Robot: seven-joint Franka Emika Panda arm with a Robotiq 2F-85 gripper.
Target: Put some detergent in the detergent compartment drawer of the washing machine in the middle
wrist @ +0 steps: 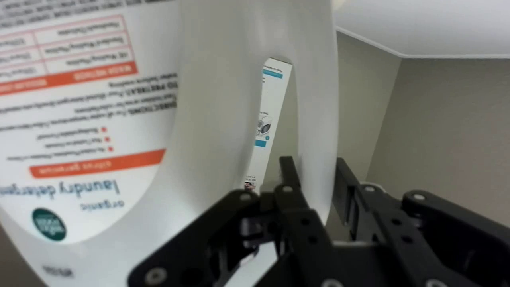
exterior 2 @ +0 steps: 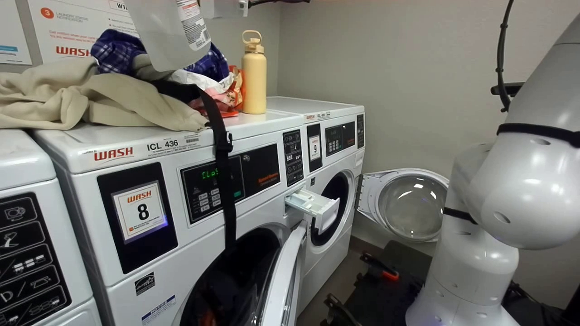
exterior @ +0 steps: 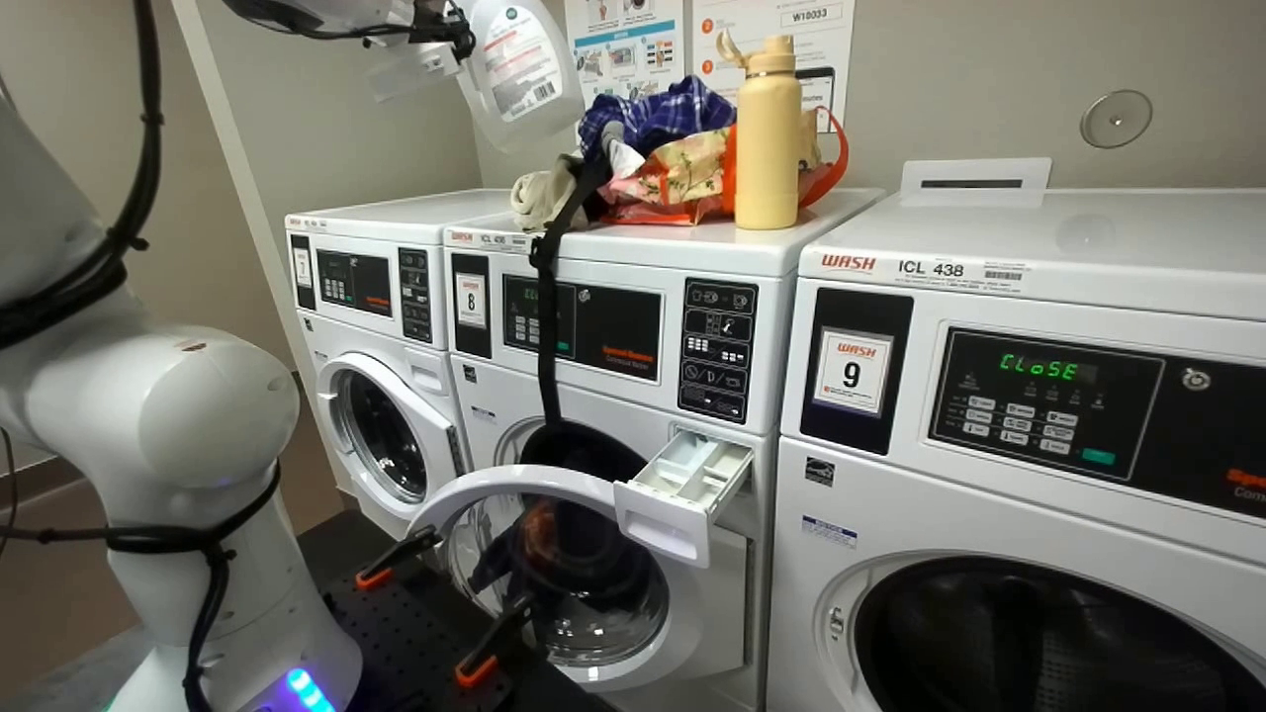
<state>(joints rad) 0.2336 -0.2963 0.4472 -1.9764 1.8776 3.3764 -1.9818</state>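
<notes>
Gripper (wrist: 314,167): clamped on jug (exterior: 519,74) by its handle (wrist: 317,119) | jug: aloft, higher than washer 8 (exterior: 613,400) | drawer (exterior: 665,529): extended | washer 8 door (exterior: 584,593): open

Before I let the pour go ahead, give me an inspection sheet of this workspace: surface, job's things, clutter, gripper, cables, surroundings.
Surface: washer 8, its top bearing the clutter.
Job's things: detergent jug up in the air, cap not seen; detergent drawer pulled out of washer 8; round door open.
Clutter: clothes, floral bag, yellow bottle upright; black strap hanging across washer 8's control panel.
Gripper: closed on the jug's handle.
Cables: black cable along the arm; no snag seen.
Surroundings: washer 9, glass door open, display reading CLOSE; posters on the wall.
</notes>
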